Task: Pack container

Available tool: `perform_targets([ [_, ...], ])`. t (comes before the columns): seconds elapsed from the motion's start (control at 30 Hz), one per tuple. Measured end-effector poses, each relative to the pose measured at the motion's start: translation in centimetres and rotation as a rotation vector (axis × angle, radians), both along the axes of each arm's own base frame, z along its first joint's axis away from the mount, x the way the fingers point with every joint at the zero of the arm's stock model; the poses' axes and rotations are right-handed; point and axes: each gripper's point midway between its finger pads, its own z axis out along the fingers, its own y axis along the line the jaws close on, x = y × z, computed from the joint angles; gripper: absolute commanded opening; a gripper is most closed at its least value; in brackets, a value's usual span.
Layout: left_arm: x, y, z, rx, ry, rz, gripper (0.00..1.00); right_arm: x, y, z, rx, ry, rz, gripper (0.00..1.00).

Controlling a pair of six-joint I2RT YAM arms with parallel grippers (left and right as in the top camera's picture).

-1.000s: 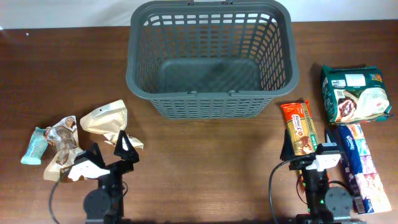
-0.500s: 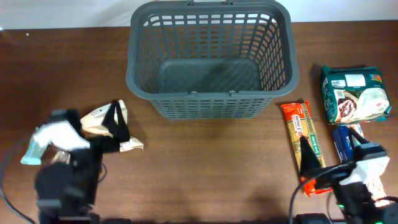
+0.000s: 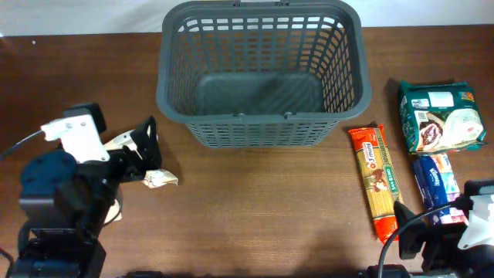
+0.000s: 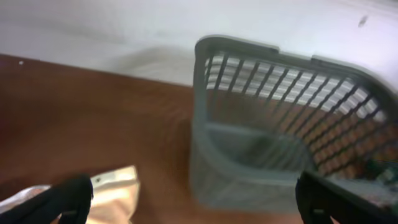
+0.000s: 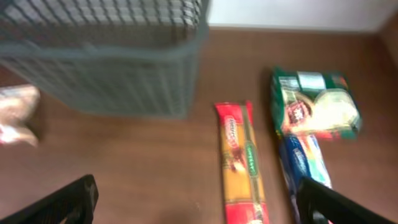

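Right of container [image 3: 262, 127], long orange packet [image 3: 376, 181]; label print illegible.

left arm [image 3: 73, 185]: black, white wrist block [image 3: 77, 139], black cable [image 3: 17, 144] | right arm [image 3: 441, 249]: black, white wrist block | fingers [image 4: 68, 196]: black

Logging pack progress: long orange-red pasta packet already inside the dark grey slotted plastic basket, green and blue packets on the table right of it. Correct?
No: the long orange-red pasta packet lies on the table beside the empty dark grey slotted plastic basket. The green packet and blue packet sit right of it, as stated. See the overhead view.
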Motion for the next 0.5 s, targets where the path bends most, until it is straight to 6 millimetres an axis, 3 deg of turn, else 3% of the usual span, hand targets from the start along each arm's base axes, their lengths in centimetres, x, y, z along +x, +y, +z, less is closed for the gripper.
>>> perform_targets([
  [0.2, -0.2, 1.7, -1.9, 0.109, 0.079, 0.056, 0.99, 0.4, -1.7, -1.0, -0.068, 0.059, -0.075, 0.99],
  [0.3, -0.2, 2.1, -2.5, 0.147, 0.109, 0.066, 0.99, 1.2, -2.6, -2.6, -0.107, 0.12, -0.114, 0.99],
  [0.5, 0.0, 2.5, -3.4, 0.182, 0.148, 0.074, 0.99, 6.2, -3.9, -7.4, -0.169, 0.198, -0.168, 0.99],
])
